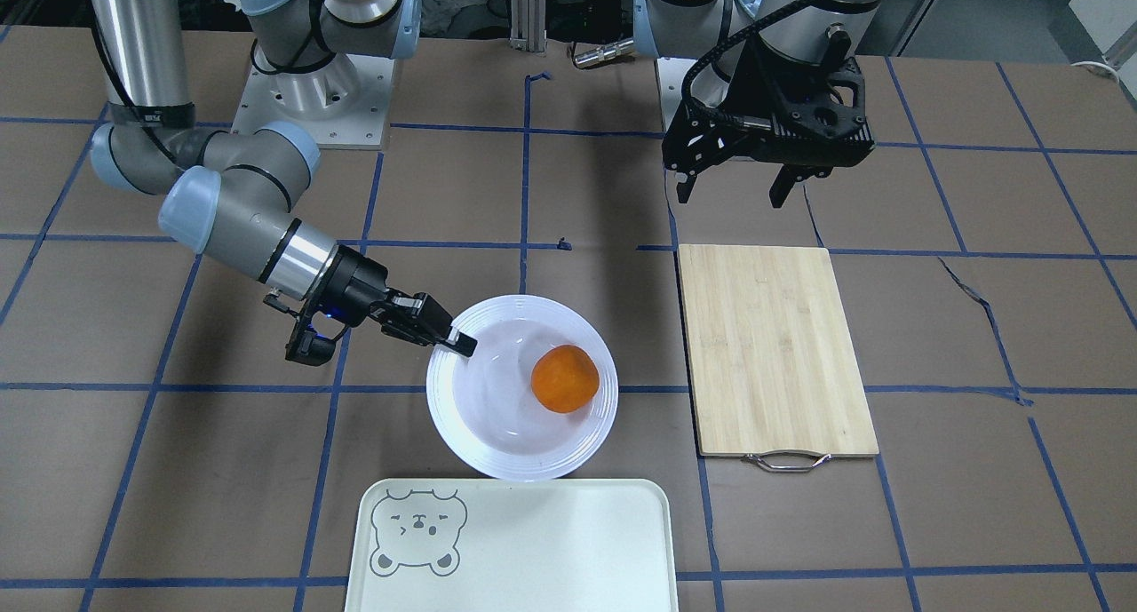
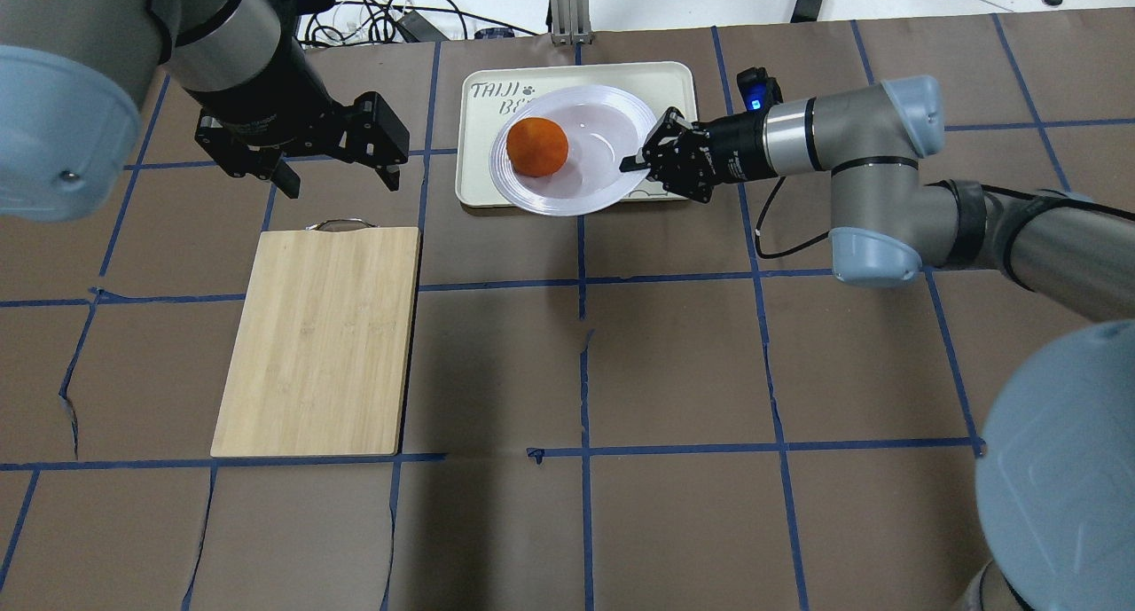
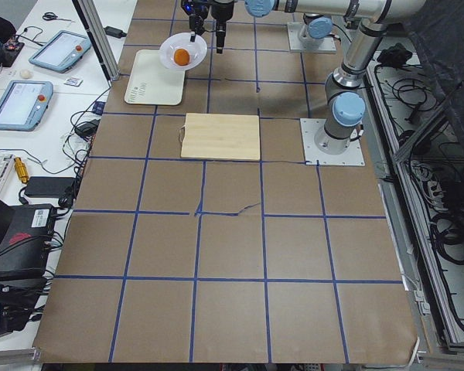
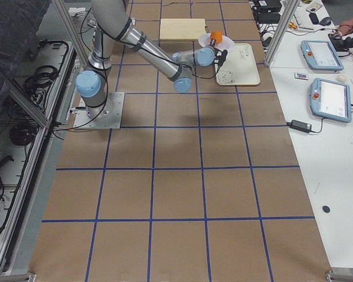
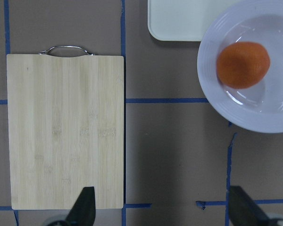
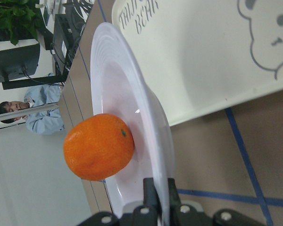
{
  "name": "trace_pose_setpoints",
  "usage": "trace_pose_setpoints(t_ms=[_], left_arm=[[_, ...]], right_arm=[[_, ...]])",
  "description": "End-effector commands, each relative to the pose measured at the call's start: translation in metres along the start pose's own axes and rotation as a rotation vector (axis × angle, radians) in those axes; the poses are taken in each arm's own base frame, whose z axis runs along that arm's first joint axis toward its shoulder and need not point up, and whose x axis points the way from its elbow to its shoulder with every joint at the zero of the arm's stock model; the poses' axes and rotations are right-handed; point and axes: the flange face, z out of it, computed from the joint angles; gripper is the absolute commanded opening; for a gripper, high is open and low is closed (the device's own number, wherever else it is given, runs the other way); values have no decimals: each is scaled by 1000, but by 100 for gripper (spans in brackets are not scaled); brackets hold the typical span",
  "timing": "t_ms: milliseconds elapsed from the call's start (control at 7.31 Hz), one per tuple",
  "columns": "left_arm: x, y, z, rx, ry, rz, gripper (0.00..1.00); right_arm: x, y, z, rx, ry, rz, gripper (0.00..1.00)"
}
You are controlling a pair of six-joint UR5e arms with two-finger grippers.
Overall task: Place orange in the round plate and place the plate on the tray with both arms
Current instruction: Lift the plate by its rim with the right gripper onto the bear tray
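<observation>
A small round bright-orange fruit, the orange (image 1: 565,378), sits in the sunken centre of the glossy white round deep plate (image 1: 524,464), on the side away from the right pincer (image 1: 457,341). That black two-finger pincer, at the end of the silver-grey right arm with light-blue joint caps, reaches in low and slanting down. It is closed down tight on the plate's ridged rim, one finger above the rim and one below, as the right wrist view shows edge-on. The plate appears to be held up off the brown paper-covered counter (image 1: 178,470). Seen from across the counter, its edge just meets the near rim of the pale cream rectangular tray (image 1: 551,550) with the grey bear-face drawing; from overhead it overlaps the tray. I cannot tell whether it touches the tray. The left pincer (image 1: 732,193) hangs above the counter with its fingers spread wide and nothing between them, near the plain end of the bamboo cutting board (image 1: 773,345) with the metal handle, well apart from the plate.
</observation>
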Motion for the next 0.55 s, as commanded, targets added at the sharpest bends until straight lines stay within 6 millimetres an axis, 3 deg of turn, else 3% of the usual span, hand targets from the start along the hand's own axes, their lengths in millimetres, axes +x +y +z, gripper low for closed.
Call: trace_pose_setpoints(t_ms=[0,410], left_arm=[[0,0,1,-5,0,0,100],[0,1,1,-8,-1,0,100]], right_arm=[[-6,-73,21,11,-11,-30,5],[14,-101,40,5,-8,-131,2]])
